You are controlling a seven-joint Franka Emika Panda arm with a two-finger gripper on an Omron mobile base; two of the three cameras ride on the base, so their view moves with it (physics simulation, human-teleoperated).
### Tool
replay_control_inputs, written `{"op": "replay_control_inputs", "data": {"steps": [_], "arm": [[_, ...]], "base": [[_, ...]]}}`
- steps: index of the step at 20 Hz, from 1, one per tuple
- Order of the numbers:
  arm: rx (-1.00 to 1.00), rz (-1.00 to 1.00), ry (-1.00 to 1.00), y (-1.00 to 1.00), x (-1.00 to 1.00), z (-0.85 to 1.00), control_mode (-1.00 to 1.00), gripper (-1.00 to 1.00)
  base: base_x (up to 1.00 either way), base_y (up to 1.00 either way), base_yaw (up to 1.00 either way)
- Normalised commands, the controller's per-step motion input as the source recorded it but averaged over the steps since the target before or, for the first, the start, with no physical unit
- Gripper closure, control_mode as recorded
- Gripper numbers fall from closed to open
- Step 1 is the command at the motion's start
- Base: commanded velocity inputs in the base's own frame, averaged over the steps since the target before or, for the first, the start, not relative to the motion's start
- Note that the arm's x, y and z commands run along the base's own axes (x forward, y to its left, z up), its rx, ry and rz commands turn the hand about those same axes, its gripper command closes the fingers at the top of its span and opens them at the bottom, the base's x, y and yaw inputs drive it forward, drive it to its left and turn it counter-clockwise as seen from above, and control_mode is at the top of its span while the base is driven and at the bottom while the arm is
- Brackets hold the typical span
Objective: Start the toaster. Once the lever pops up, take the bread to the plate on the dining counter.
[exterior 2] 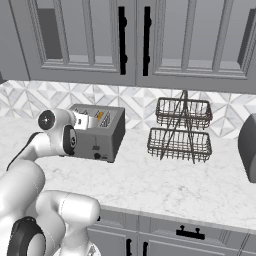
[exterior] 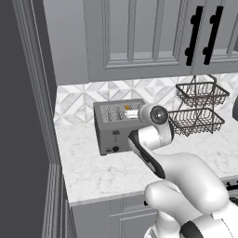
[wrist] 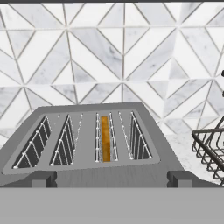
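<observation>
The grey four-slot toaster (exterior: 110, 135) (exterior 2: 104, 141) (wrist: 87, 170) stands on the kitchen counter against the tiled wall. The bread (wrist: 104, 138) sits low in the third slot from the left, with just its orange-tan crust edge showing; it appears as a small orange spot (exterior: 126, 108) (exterior 2: 100, 116) in the base views. My gripper (wrist: 112, 179) (exterior: 132, 113) (exterior 2: 82, 121) hovers just above the toaster's front edge, open, its fingertips (wrist: 44, 178) wide apart with nothing between them. The toaster's front levers are partly hidden by my arm. The plate and the dining counter are out of view.
A two-tier wire basket rack (exterior: 200, 107) (exterior 2: 180, 131) (wrist: 211, 148) stands right of the toaster. Wall cabinets (exterior 2: 130, 40) hang low overhead. A tall dark panel (exterior: 25, 121) closes the left end of the counter (exterior: 102, 174). A dark appliance (exterior 2: 248, 146) sits far right.
</observation>
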Motion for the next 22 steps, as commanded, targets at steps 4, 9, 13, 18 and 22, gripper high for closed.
{"op": "replay_control_inputs", "data": {"steps": [4,9,13,18,22], "arm": [[0.0,0.0,0.0,0.0,0.0,0.0,-1.0,-1.0],[0.0,0.0,0.0,0.0,0.0,0.0,-1.0,-1.0],[0.0,0.0,0.0,0.0,0.0,0.0,-1.0,-1.0],[0.0,0.0,0.0,0.0,0.0,0.0,-1.0,-1.0],[0.0,0.0,0.0,0.0,0.0,0.0,-1.0,-1.0]], "base": [[0.0,0.0,0.0],[0.0,0.0,0.0],[0.0,0.0,0.0],[0.0,0.0,0.0],[0.0,0.0,0.0]]}}
